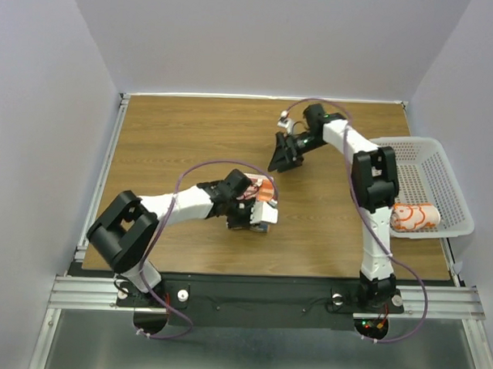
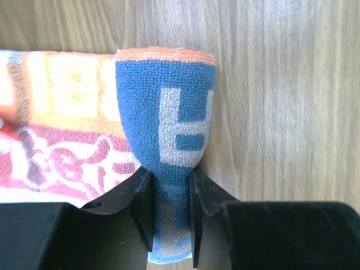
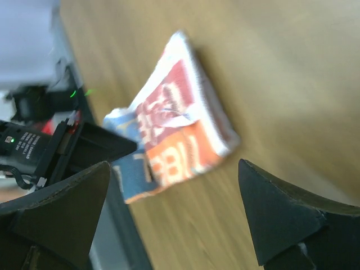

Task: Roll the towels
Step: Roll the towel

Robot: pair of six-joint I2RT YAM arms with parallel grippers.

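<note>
A folded towel [image 1: 262, 200], white and orange with a red print and blue lettering, lies on the wooden table just left of centre. My left gripper [image 1: 250, 212] is shut on its blue lettered end [image 2: 166, 112], which bulges out beyond the pinching jaws [image 2: 170, 214]. My right gripper [image 1: 285, 157] hangs open above the table, behind and to the right of this towel, holding nothing. In the right wrist view the towel [image 3: 183, 121] shows between my spread fingertips [image 3: 174, 164], well below them. A second towel [image 1: 415, 217], rolled up, lies in the basket's near end.
A white perforated basket [image 1: 445, 171] stands at the table's right edge. The left arm's black wrist [image 3: 50, 143] shows beside the towel in the right wrist view. White walls close in the table on three sides.
</note>
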